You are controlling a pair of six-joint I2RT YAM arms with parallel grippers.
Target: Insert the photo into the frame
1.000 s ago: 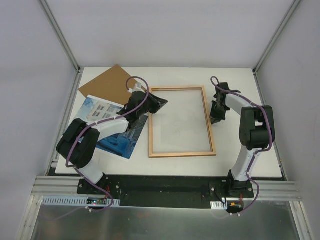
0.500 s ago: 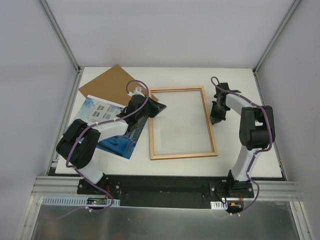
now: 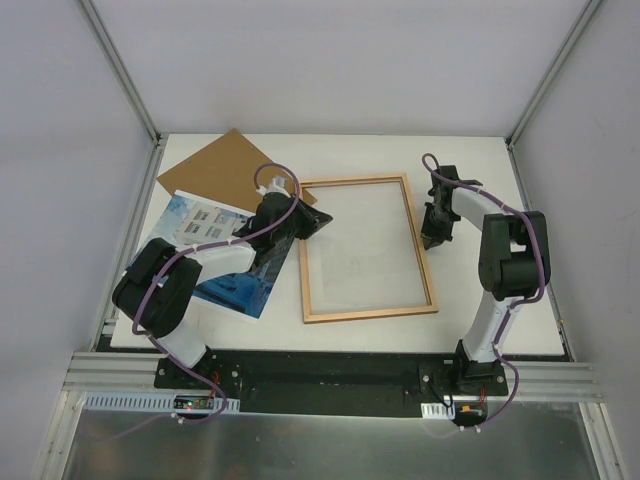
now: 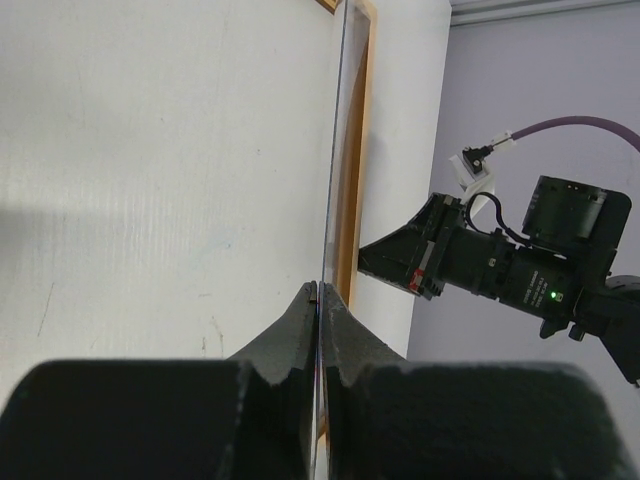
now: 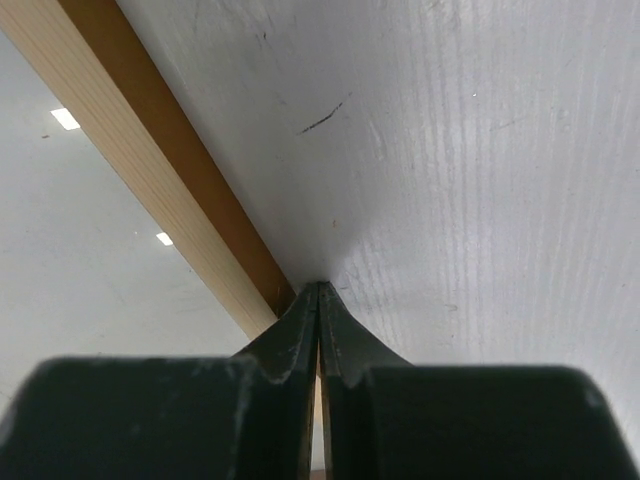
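The frame (image 3: 370, 313), a thin orange-brown wooden border around a clear pane, lies at the table's middle. My left gripper (image 3: 322, 219) is at its far left corner. In the left wrist view this gripper (image 4: 318, 290) is shut on the pane's thin edge (image 4: 334, 150), with the wooden border (image 4: 362, 130) just beyond. The photo (image 3: 195, 222), a blue-toned print of buildings, lies flat at the left, partly hidden under my left arm. My right gripper (image 3: 430, 243) is shut, its tips (image 5: 319, 288) on the table against the outer side of the frame's right border (image 5: 150, 170).
A plain brown board (image 3: 220, 170) lies at the far left, its near edge touching the photo. White table surface (image 3: 480, 170) lies around my right arm. Metal posts and grey walls enclose the table on three sides.
The frame has turned and slid a little, its near left corner going right and toward the arms' bases. My left gripper has drawn back slightly. The right arm has stayed put.
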